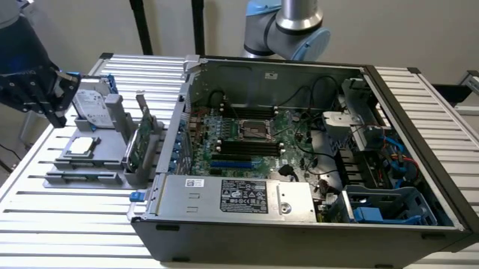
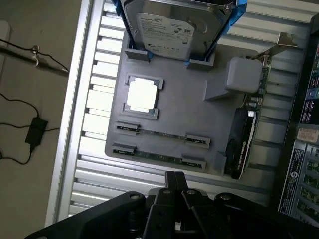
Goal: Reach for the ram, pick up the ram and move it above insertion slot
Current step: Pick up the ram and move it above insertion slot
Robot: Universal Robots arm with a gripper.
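The ram [image 2: 159, 156]: one green stick, edge-up in the cradle row of the grey tray [image 2: 184, 107] nearest your pincer [image 2: 174, 175], which hangs above that tray edge, fingers drawn together on nothing. Hazard, judged: the edge is thin and a second stick [image 2: 160, 133] sits just beside it, so an offset descent could put you on the neighbour or a cradle clip, or tip the ram. Count: two sticks, one hard drive [image 2: 174, 30], one processor [image 2: 143, 94], one expansion card [image 2: 246, 134], one open computer case [image 1: 247, 70], one table [image 1: 67, 224].

On the tray [image 2: 184, 109], the processor [image 2: 143, 94] lies between the ram [image 2: 159, 156] and the hard drive [image 2: 172, 25], beside the expansion card [image 2: 239, 144].
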